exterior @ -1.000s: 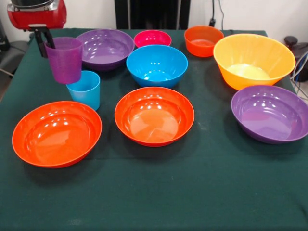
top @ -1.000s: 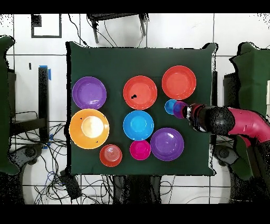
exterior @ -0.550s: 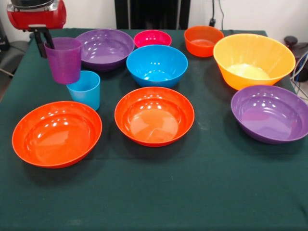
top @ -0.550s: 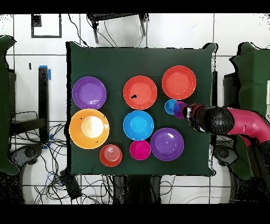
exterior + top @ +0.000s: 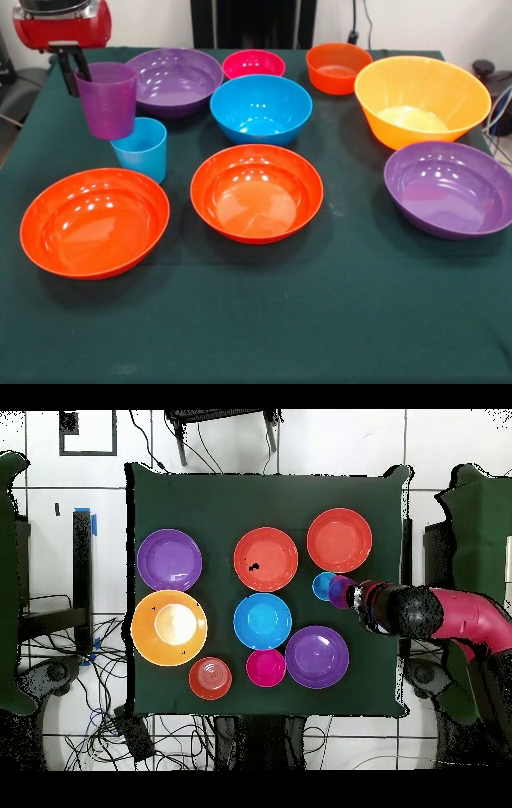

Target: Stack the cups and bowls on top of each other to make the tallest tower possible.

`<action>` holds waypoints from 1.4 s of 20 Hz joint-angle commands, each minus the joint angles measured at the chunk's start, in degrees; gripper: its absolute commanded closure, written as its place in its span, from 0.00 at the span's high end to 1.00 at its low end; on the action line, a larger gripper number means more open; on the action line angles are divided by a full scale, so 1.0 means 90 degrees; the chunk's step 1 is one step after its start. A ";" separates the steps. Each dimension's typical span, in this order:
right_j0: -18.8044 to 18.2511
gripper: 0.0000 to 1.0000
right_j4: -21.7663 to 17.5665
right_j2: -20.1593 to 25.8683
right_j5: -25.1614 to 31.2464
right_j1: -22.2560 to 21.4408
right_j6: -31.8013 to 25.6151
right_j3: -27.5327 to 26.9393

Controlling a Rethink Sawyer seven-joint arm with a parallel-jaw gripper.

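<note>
My gripper (image 5: 77, 67) is shut on the rim of the purple cup (image 5: 106, 102), one finger inside it and one outside. The cup hangs upright just above the cloth, a little behind and left of the light blue cup (image 5: 142, 149), which stands on the table. In the overhead view the purple cup (image 5: 342, 592) sits at the arm's tip beside the light blue cup (image 5: 323, 586). The bowls stand singly: two orange-red (image 5: 94, 222) (image 5: 256, 192), two purple (image 5: 176, 80) (image 5: 448, 188), blue (image 5: 261, 108), pink (image 5: 253, 63), small orange (image 5: 338, 67), yellow-orange (image 5: 422, 100). No tower is in view.
A dark green cloth (image 5: 264, 320) covers the table. The wide purple bowl lies right beside the held cup. Cables and dark equipment (image 5: 488, 76) sit off the table's right edge.
The held purple cup has not moved; nothing else has moved.
</note>
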 commanded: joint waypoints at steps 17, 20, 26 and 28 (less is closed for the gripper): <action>0.0312 0.00 -0.0334 0.0170 -0.0271 0.0334 -0.0963 0.0403; 0.0356 0.00 -0.0349 0.0168 -0.0384 0.0363 -0.0856 0.0432; 0.0388 0.00 -0.0350 0.0148 -0.0493 0.0315 -0.0763 0.0506; 0.0395 0.00 -0.0343 0.0169 -0.0531 0.0324 -0.0786 0.0493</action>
